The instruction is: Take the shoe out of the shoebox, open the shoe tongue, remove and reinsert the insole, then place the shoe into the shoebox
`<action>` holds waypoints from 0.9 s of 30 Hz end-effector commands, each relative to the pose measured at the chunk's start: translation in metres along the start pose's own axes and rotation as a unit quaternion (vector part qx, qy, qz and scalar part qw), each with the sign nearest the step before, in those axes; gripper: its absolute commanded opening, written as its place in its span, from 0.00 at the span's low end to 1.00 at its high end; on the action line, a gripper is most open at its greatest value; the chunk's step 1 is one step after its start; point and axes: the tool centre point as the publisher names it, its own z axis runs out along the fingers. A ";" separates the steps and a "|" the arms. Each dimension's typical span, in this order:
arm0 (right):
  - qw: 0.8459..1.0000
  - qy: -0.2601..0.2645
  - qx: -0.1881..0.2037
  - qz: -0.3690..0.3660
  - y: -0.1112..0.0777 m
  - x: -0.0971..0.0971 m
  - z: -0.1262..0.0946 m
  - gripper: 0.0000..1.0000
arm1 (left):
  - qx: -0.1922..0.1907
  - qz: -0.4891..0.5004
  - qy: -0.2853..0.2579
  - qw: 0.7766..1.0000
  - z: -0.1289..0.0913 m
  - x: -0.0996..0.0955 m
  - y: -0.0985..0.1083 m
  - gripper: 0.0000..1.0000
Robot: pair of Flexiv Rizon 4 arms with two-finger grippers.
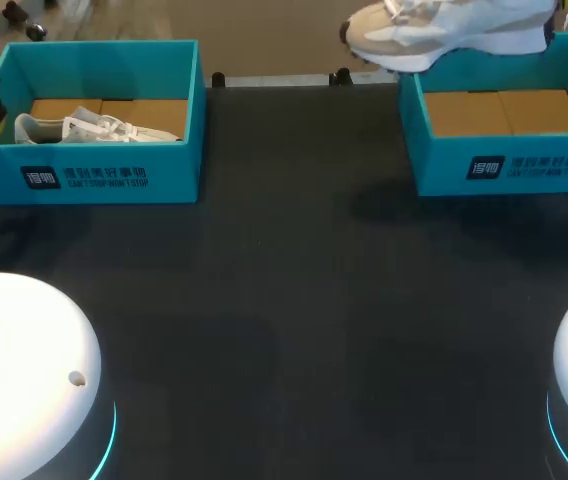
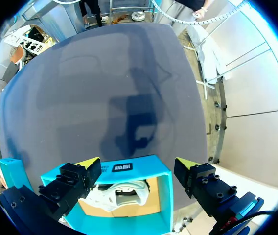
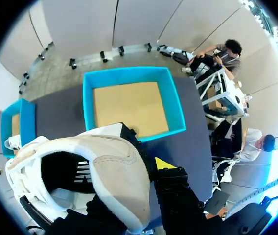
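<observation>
Aloft — shoe point(image 1: 444, 30) near labelled rt shoebox point(image 1: 434, 165)

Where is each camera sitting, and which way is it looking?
Head view: above and behind the robot, facing down on the table; both arm bases show.
Left wrist view: on the left wrist, facing down past the open left gripper at the boxed shoe in the left box.
Right wrist view: on the right wrist, facing down past the right gripper and held shoe to the empty right box.
Shared: all three show the left box.
</observation>
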 end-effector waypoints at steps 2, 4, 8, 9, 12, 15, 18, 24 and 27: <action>0.998 0.003 -0.059 0.001 -0.021 -0.004 -0.004 0.00 | -0.002 0.000 0.001 1.000 0.000 0.000 -0.002 1.00; 0.998 0.003 -0.059 0.001 -0.021 -0.004 -0.004 0.00 | -0.002 0.000 0.001 1.000 0.000 0.000 -0.002 1.00; 0.998 0.003 -0.059 0.001 -0.021 -0.004 -0.004 0.00 | -0.002 0.000 0.001 1.000 0.000 0.000 -0.002 1.00; 0.998 0.003 -0.059 0.001 -0.021 -0.004 -0.004 0.00 | -0.002 0.000 0.001 1.000 0.000 0.000 -0.002 1.00; 0.998 -0.002 -0.060 -0.001 -0.021 -0.004 -0.007 0.00 | -0.002 0.000 0.001 1.000 0.000 0.000 -0.002 1.00; 0.998 -0.013 -0.059 0.012 -0.044 0.000 -0.013 0.00 | -0.002 0.000 0.001 1.000 0.000 0.000 -0.002 1.00; 0.998 -0.023 -0.055 0.028 -0.078 0.006 -0.011 0.00 | -0.002 0.000 0.001 1.000 0.000 0.000 -0.002 1.00; 0.997 -0.028 -0.037 0.058 -0.144 0.026 0.002 0.00 | -0.002 0.000 0.001 1.000 0.000 0.000 -0.002 1.00; 0.997 -0.011 -0.029 0.069 -0.170 0.040 0.010 0.00 | -0.002 0.000 0.001 1.000 0.000 0.000 -0.002 1.00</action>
